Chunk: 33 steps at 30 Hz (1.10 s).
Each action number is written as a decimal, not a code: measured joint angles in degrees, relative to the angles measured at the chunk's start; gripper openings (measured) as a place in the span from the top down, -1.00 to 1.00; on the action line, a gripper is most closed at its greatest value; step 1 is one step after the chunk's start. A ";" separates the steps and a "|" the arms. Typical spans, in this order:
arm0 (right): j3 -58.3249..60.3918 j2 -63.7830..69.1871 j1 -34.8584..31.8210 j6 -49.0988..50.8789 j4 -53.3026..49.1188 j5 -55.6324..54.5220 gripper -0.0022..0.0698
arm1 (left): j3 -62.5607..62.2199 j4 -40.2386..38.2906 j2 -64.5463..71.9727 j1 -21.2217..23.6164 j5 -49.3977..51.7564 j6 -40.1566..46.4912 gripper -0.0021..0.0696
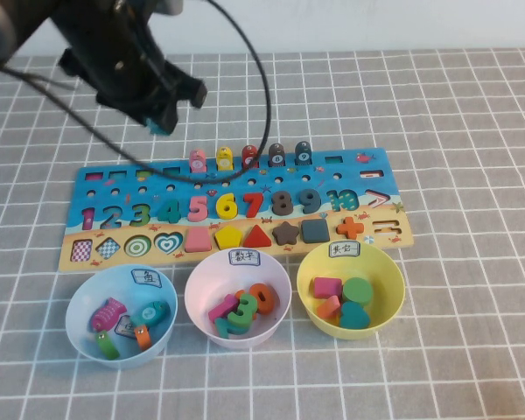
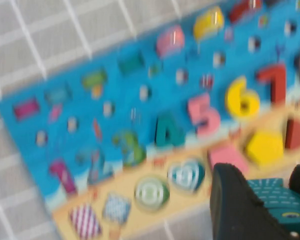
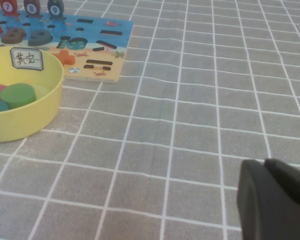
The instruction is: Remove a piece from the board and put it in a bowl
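My left gripper (image 1: 162, 121) hangs in the air over the far left part of the blue board (image 1: 114, 187), shut on the dark teal fish piece (image 2: 279, 201). In the left wrist view that piece sits between the two black fingers (image 2: 235, 207), above the board's (image 2: 90, 105) sandy strip. The pale blue bowl (image 1: 77, 308) with its white label stands in front of the board at the left and holds several fish pieces. My right gripper (image 3: 266, 162) rests low over bare tablecloth to the right of the board, its fingers pressed together with nothing held; it does not show in the high view.
A pink bowl (image 1: 196, 293) with number pieces and a yellow bowl (image 1: 390, 273) with shape pieces stand beside the blue one. Several fish pieces (image 1: 249, 157) stay on the board's peg row. A black cable (image 1: 264, 96) loops over the board. Grey checked cloth covers the table.
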 joint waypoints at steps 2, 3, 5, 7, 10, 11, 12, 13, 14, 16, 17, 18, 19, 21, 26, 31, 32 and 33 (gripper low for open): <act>0.00 0.00 0.00 0.00 0.00 0.00 0.99 | 6.35 0.56 -4.51 -0.45 -0.38 -0.41 0.41; 0.00 0.00 0.00 0.00 0.00 0.00 0.99 | 9.11 0.70 -6.43 -0.81 -1.02 -0.77 0.41; 0.00 0.00 0.00 0.00 0.00 0.00 0.99 | 15.60 0.99 -11.41 -1.37 -3.35 -1.19 0.41; 0.00 0.00 0.00 0.00 0.00 0.00 0.99 | 23.05 0.99 -16.55 -1.74 -6.65 -2.13 0.41; 0.00 0.00 0.00 0.00 0.00 0.00 0.99 | 34.23 0.76 -23.56 -1.95 -11.40 -3.06 0.41; 0.00 0.00 0.00 0.00 0.00 0.00 0.99 | 37.90 0.76 -25.93 -1.95 -13.04 -3.18 0.41; 0.00 0.00 0.00 0.00 0.00 0.00 0.99 | 40.09 0.76 -27.75 -1.95 -14.00 -3.18 0.41; 0.00 0.00 0.00 0.00 0.00 0.00 0.99 | 44.31 0.76 -29.94 -1.95 -15.93 -3.27 0.41; 0.00 0.00 0.00 0.00 0.00 0.00 0.99 | 47.71 0.76 -32.03 -1.95 -17.50 -3.27 0.41; 0.00 0.00 0.00 0.00 0.00 0.00 0.99 | 53.50 0.76 -35.73 -1.95 -20.33 -3.06 0.41; 0.00 0.00 0.00 0.00 0.00 0.00 0.99 | 56.49 0.76 -37.36 -1.95 -21.81 -2.45 0.41; 0.00 0.00 0.00 0.00 0.00 0.00 0.99 | 59.28 0.76 -38.81 -1.95 -23.02 -1.49 0.41; 0.00 0.00 0.00 0.00 0.00 0.00 0.99 | 61.81 0.76 -39.86 -1.95 -24.09 -0.41 0.41; 0.00 0.00 0.00 0.00 0.00 0.00 0.99 | 65.99 0.76 -41.98 -1.95 -25.43 2.31 0.41; 0.00 0.00 0.00 0.00 0.00 0.00 0.99 | 70.80 0.76 -43.87 -1.95 -26.02 9.28 0.41; 0.00 0.00 0.00 0.00 0.00 0.00 0.99 | 71.82 0.76 -43.87 -1.95 -26.95 12.36 0.41; 0.00 0.00 0.00 0.00 0.00 0.00 0.99 | 71.82 0.76 -43.87 -1.95 -27.34 12.90 0.41; 0.00 0.00 0.00 0.00 0.00 0.00 0.99 | 71.82 0.76 -43.87 -1.95 -27.75 13.52 0.41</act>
